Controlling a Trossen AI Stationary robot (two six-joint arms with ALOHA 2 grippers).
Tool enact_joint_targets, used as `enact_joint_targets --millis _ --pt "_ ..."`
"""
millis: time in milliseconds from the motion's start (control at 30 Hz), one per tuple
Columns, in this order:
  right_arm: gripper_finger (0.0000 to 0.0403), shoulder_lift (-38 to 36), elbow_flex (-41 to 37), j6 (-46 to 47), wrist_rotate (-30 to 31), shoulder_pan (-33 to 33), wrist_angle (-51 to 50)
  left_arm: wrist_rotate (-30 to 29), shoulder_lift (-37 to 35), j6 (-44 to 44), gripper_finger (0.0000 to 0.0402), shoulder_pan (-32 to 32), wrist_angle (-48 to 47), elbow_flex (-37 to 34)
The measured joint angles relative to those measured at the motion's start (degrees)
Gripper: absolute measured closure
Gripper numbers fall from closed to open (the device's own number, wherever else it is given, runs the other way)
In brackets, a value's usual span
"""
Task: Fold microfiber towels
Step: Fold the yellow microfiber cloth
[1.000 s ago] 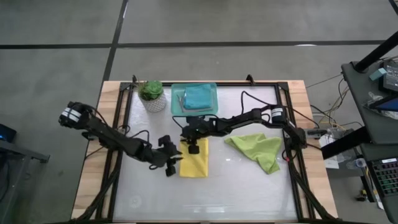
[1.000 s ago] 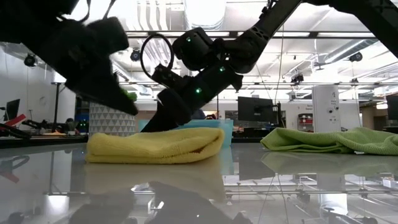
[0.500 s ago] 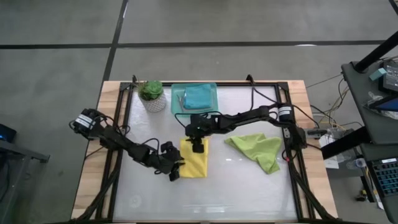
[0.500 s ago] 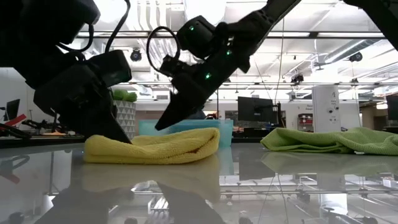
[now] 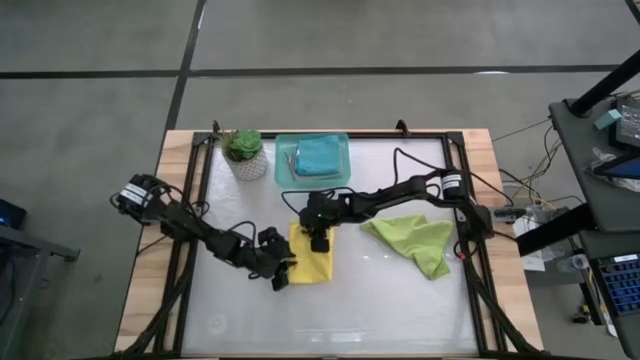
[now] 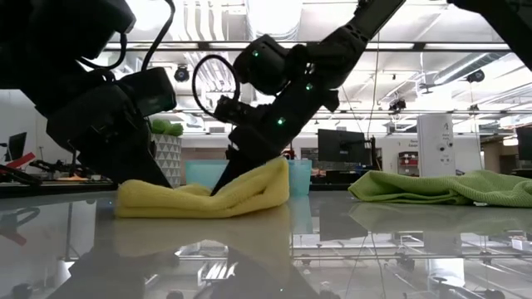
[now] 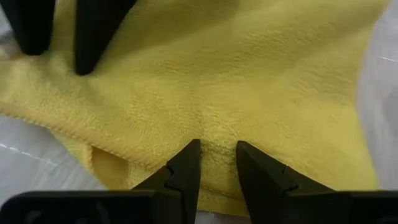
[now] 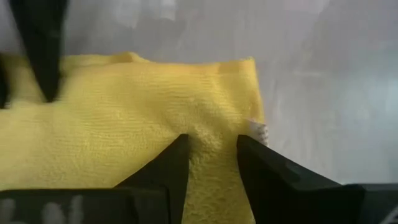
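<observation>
A yellow microfiber towel (image 5: 314,258) lies folded near the middle of the table. My left gripper (image 5: 286,273) is at its left edge, close to the near corner, part open on the cloth (image 7: 217,158). My right gripper (image 5: 318,241) comes from the far side onto the towel's far part and is part open on cloth there (image 8: 211,149). A lime green towel (image 5: 415,242) lies crumpled to the right, touched by no gripper. A teal-blue towel (image 5: 319,155) lies folded in the teal tray (image 5: 284,165) at the back. My left gripper has its two fingers apart on the yellow towel (image 7: 217,142), just in from the left hem. It slants down from the table's left. The towel lies on the table. My right gripper has its two fingers apart on the towel's top layer (image 8: 210,138). It slants down from the far side, and the fingertips dent the cloth (image 6: 221,189). Beside them the towel's edge (image 6: 274,170) humps up; the remainder lies on the table.
A potted plant (image 5: 244,152) stands at the back left beside the tray. The glossy table surface (image 5: 380,310) is bare along the near side. Black frame rails (image 5: 192,200) run along the table's left and right edges.
My left gripper has sunk to the yellow towel's left edge and then kept still. My right gripper rose a little off the towel, then tipped steeper and dipped back into it. The towel's edge beside the right gripper has humped up; the rest has stayed flat.
</observation>
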Motion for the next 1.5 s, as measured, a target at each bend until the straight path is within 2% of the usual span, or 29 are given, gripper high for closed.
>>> enact_joint_targets --millis 400,733,933,1233,1500 --pt "0.0275 -2.9 -0.6 -2.4 1.2 -0.3 -2.2 2.9 -1.6 0.3 0.0311 -0.1 -1.2 0.4" --pt "0.0275 -9.0 -1.5 -2.5 0.8 1.7 -11.0 2.1 -7.3 2.0 0.0311 -0.1 -3.1 0.4" --pt "0.0275 -9.4 -3.3 -1.8 0.6 3.3 -14.0 1.7 -6.0 3.2 0.0311 0.0 -2.8 0.5" --pt "0.0275 -9.0 -7.0 -2.0 3.1 2.7 -11.8 4.0 -2.2 1.2 0.0311 0.0 -3.5 0.5" --pt "0.0275 -11.2 -7.0 -2.7 3.2 2.9 -12.7 4.8 -7.6 4.9 0.0311 0.0 -5.5 0.6"
